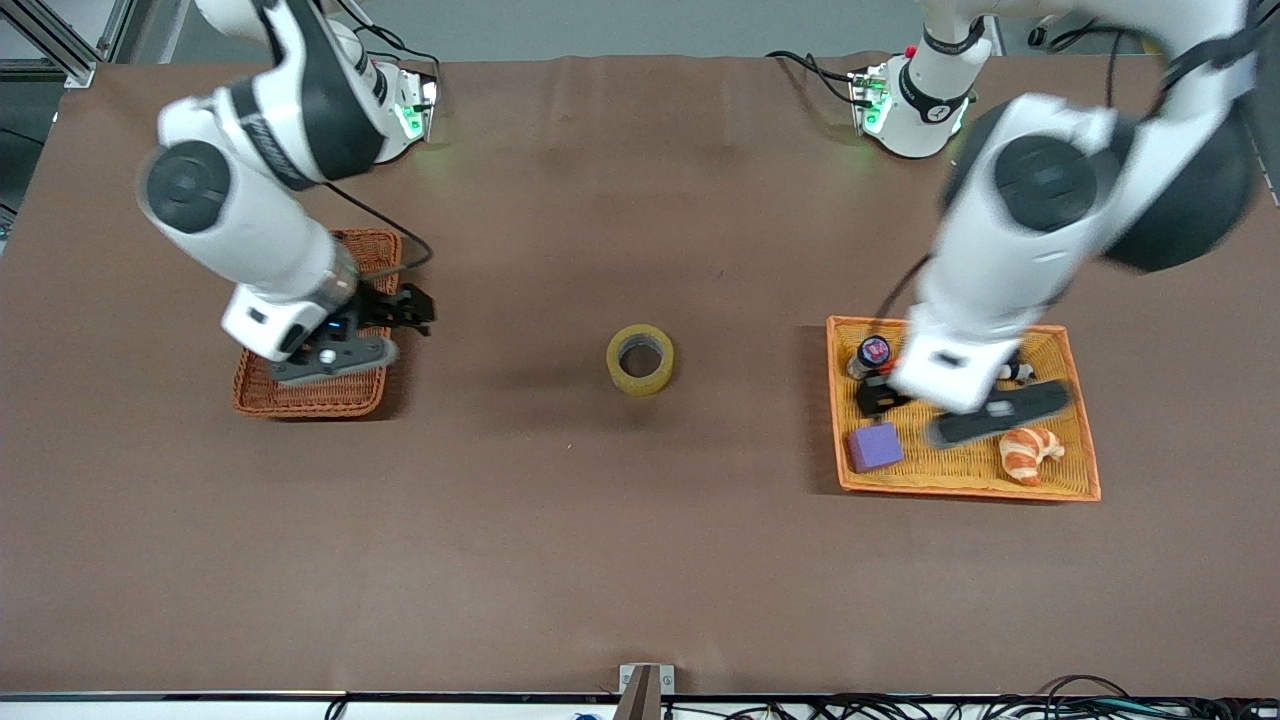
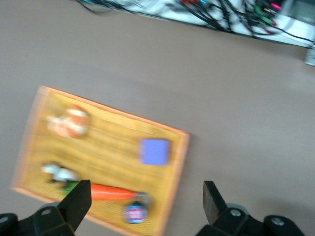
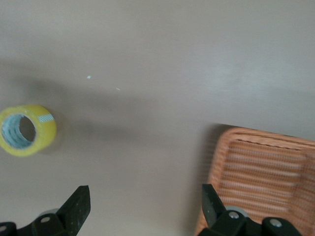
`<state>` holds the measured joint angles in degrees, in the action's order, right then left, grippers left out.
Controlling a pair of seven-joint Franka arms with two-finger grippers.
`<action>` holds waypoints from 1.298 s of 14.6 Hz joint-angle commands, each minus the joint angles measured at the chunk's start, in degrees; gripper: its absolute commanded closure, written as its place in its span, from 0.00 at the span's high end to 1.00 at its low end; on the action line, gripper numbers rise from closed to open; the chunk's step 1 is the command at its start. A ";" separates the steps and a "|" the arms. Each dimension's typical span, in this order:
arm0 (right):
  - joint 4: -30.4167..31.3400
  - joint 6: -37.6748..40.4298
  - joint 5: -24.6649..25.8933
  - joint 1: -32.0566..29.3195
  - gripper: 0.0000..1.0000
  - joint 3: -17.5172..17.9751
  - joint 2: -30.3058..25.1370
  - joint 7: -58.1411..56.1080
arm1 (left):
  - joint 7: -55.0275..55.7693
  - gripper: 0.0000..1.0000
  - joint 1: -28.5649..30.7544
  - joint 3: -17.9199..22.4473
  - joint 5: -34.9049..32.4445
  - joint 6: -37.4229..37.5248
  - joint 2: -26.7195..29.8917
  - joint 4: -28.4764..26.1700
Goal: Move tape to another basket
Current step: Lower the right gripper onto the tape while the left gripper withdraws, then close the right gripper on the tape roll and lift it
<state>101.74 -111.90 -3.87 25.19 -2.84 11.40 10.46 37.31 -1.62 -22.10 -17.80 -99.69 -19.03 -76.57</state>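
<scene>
Tape (image 1: 640, 359) flat on table (image 1: 640, 560), hole upward

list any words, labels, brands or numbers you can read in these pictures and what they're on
No text can be read in any view.
The tape bears a small pale label, too blurred to read.
The round cap of the small bottle in the yellow-orange tray has a pattern, too small to read.
The left arm's base shows a round mark, not readable.
</scene>
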 commanded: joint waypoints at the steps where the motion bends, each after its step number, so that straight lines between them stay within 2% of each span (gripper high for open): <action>1: -0.66 -6.98 -0.26 6.61 1.00 -0.68 6.24 9.63 | -6.80 1.00 5.82 -0.49 5.28 4.41 7.49 -2.89; 2: -0.75 -9.89 -0.26 8.54 1.00 -0.68 8.53 11.84 | -9.17 1.00 8.71 -0.40 8.45 5.81 9.17 -2.97; 4: -2.50 -13.68 -0.18 11.80 1.00 -0.68 13.36 14.13 | -18.20 1.00 12.42 -0.40 10.68 9.50 11.11 -2.89; 6: -6.18 -14.22 0.26 14.26 1.00 -0.68 18.55 19.30 | -23.58 1.00 12.53 1.69 11.73 10.83 13.83 -3.76; 8: -9.09 -15.01 0.53 17.42 1.00 -0.76 23.21 23.79 | -25.70 1.00 5.44 12.29 14.96 11.97 16.73 -6.91; 9: -9.53 -16.49 0.61 18.66 1.00 -0.85 24.71 25.03 | -27.11 1.00 3.66 16.08 17.25 13.11 17.61 -7.62; 11: -9.45 -19.22 1.31 20.07 1.00 -0.85 25.95 25.39 | -27.91 1.00 1.20 19.45 18.24 15.13 17.97 -7.72; 15: -9.45 -19.76 2.28 21.66 1.00 -1.12 27.62 25.48 | -27.91 1.00 0.83 19.11 17.89 16.02 17.89 -7.45; 19: -9.10 -23.70 3.87 22.27 1.00 -1.20 30.34 26.89 | -27.82 1.00 0.92 17.35 17.80 16.19 17.89 -7.54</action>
<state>93.33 -133.64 -1.12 46.58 -3.56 39.70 35.33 9.94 -0.59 -4.40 -0.36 -84.05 -2.21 -83.25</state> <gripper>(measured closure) 0.000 0.000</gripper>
